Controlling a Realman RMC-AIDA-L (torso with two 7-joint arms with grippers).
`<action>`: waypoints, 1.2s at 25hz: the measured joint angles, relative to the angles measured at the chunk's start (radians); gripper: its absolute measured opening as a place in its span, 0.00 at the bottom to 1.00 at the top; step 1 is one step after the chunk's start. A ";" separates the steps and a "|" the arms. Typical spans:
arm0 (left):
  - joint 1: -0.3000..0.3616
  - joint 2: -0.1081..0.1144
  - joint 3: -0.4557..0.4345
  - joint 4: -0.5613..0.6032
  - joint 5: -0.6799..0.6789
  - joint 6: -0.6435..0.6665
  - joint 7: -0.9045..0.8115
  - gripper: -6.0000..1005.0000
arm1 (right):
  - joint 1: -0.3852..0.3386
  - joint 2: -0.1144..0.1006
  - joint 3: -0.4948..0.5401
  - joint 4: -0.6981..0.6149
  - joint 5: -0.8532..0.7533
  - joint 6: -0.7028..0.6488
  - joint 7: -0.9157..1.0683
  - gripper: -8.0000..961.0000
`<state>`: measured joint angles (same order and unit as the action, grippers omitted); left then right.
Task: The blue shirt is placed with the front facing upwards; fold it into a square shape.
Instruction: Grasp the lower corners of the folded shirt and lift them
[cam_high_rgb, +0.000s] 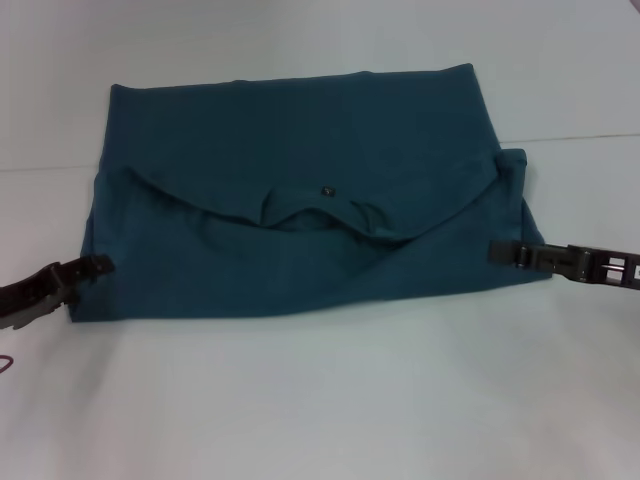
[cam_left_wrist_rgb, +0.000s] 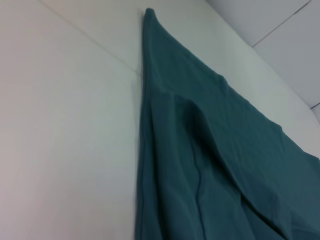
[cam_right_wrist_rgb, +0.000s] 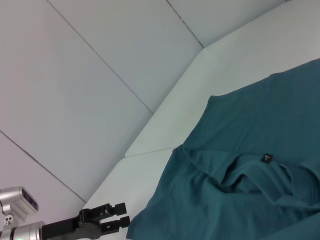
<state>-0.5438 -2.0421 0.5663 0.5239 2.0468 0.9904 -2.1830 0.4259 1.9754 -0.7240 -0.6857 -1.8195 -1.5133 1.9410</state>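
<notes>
The white table (cam_high_rgb: 320, 400) in front of me carries one thing only: the blue shirt (cam_high_rgb: 300, 190), lying flat in the middle as a wide, roughly rectangular bundle. It is folded over on itself, so I count two layers in the head view: a back panel reaching farther from me, and a nearer flap laid over it whose upper edge curves like an envelope. In that curve sits the one collar (cam_high_rgb: 310, 215), rumpled, with one small dark label (cam_right_wrist_rgb: 266, 158) just above it.

My two arms flank the shirt, one on each side. My left gripper (cam_high_rgb: 95, 266) rests at the shirt's near left corner, touching the edge of the cloth; its fingers are open. My right gripper (cam_high_rgb: 505, 252) sits at the right edge of the shirt, tips over the fabric, and I cannot tell whether it grasps the cloth.
</notes>
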 joint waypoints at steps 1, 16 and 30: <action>-0.003 -0.002 0.001 -0.004 0.000 -0.007 0.000 0.79 | -0.001 0.000 0.000 0.000 0.000 0.000 0.000 0.95; -0.012 -0.004 0.035 -0.037 0.000 -0.024 0.001 0.80 | -0.012 -0.003 0.011 0.002 0.000 0.005 -0.001 0.94; -0.046 -0.003 0.054 -0.059 -0.001 -0.026 0.000 0.79 | -0.026 -0.003 0.012 0.002 0.000 0.002 -0.001 0.93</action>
<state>-0.5897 -2.0448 0.6198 0.4650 2.0462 0.9648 -2.1829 0.3998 1.9727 -0.7119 -0.6842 -1.8193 -1.5114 1.9404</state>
